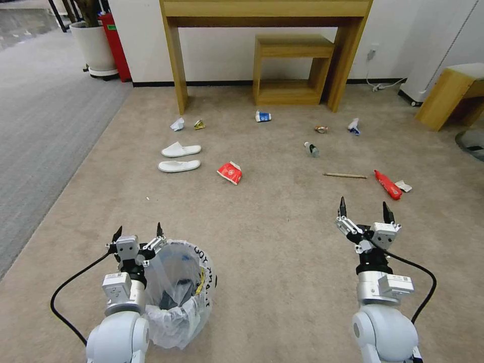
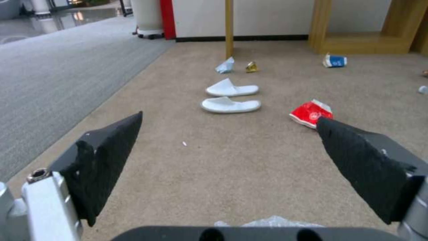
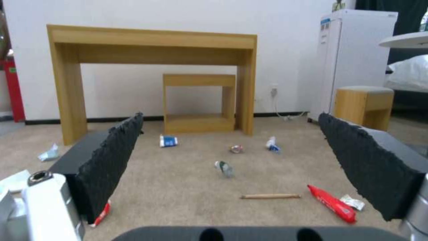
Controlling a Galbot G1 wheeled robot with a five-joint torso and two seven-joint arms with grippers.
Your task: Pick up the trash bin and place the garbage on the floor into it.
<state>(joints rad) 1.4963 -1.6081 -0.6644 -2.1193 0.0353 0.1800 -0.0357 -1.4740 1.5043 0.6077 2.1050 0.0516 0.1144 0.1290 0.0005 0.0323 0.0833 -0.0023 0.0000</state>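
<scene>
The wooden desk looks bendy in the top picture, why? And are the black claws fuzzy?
Head view: the lens bends the desk near the edge. Left wrist view: the close fingers look soft, the slippers sharper. Right wrist view: fingers likewise soft.

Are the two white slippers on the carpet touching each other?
Apart. In the head view a strip of carpet shows between the far slipper and the near slipper along their whole length.

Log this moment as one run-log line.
left hand: open, beside trash bin rim | right hand: open, above floor | trash bin: standing on floor, ungrasped | garbage: slippers, red snack bag scattered ahead
</scene>
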